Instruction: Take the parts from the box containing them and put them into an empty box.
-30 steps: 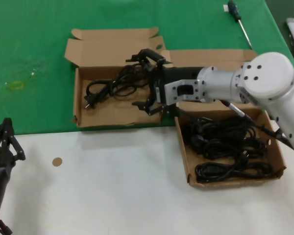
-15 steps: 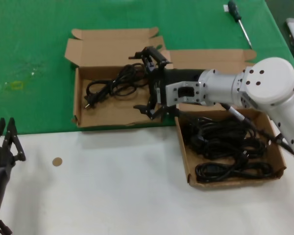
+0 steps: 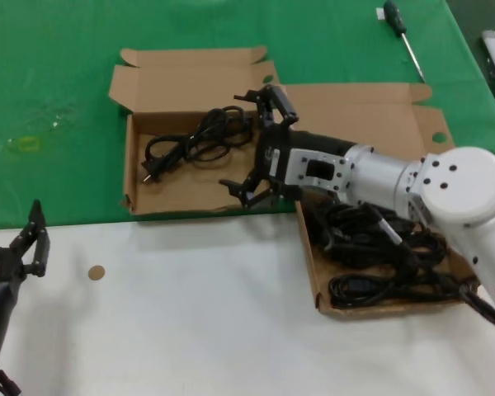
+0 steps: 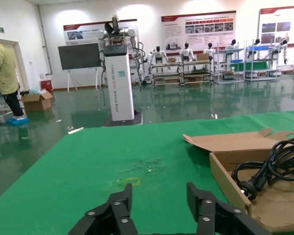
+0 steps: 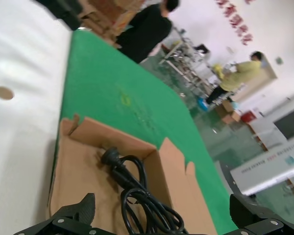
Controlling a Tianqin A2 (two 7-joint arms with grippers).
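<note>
Right claw (image 3: pixel 254 142): released, empty, over smaller shallow brown cardboard box (image 3: pixel 175 196); coiled black rubbery power cable (image 3: pixel 191 142) just ahead, evidently deposited. Left claw (image 3: pixel 12 243): released, parked.

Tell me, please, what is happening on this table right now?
The robot is moving black power cables between two brown cardboard boxes. Its right tool hangs open and empty over the smaller, short-lidded cardboard box, where one coiled black cable already lies. The larger, tall-lidded cardboard box beside it holds a pile of black cables. The left tool waits open over the white table area, holding nothing.
</note>
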